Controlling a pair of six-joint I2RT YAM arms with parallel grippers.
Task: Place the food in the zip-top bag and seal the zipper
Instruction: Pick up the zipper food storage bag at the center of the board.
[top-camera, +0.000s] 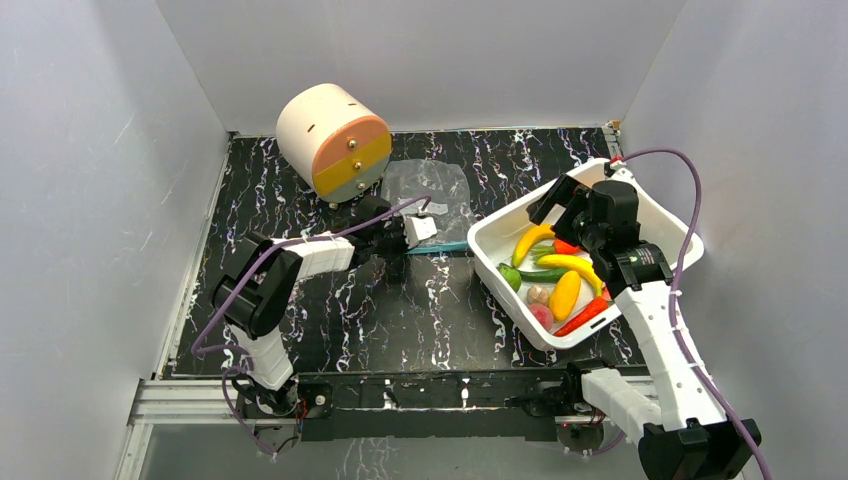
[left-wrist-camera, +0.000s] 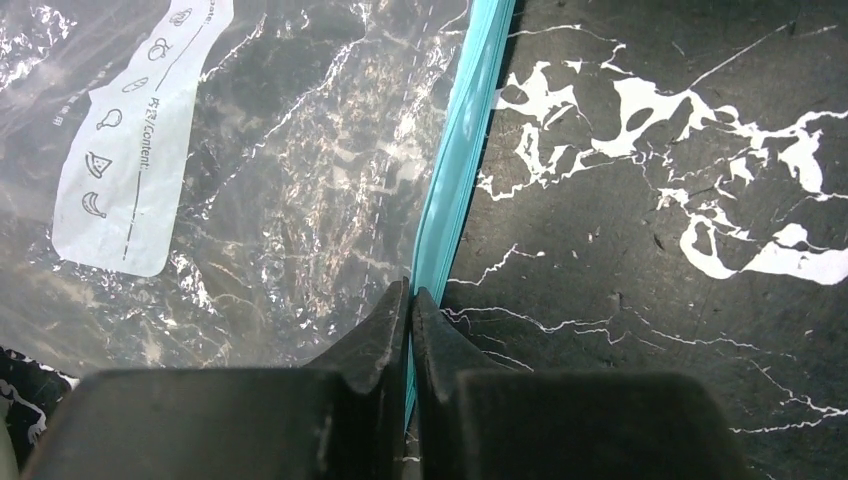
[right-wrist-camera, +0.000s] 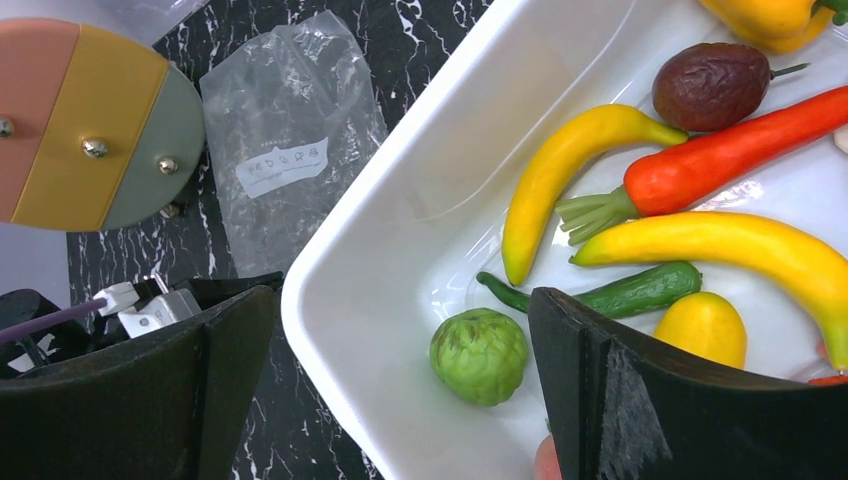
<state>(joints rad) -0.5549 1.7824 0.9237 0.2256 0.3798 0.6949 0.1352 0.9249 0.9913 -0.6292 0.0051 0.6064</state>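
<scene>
The clear zip-top bag (top-camera: 425, 185) lies flat on the black marbled table, its white label (left-wrist-camera: 130, 150) showing. My left gripper (left-wrist-camera: 411, 296) is shut on the teal zipper (left-wrist-camera: 465, 150) at the bag's near edge, the strip pinched between the jaws. The food lies in a white tub (top-camera: 655, 215): yellow bananas (right-wrist-camera: 570, 180), a red chili (right-wrist-camera: 730, 155), a green cucumber (right-wrist-camera: 640, 290), a round green piece (right-wrist-camera: 480, 355) and a brown piece (right-wrist-camera: 712, 85). My right gripper (right-wrist-camera: 400, 320) hangs open over the tub's left rim, holding nothing.
A cream drum (top-camera: 330, 135) with a pink, yellow and grey face lies on its side at the back left, close to the bag. White walls close in the table on three sides. The tub (right-wrist-camera: 330, 300) fills the right side.
</scene>
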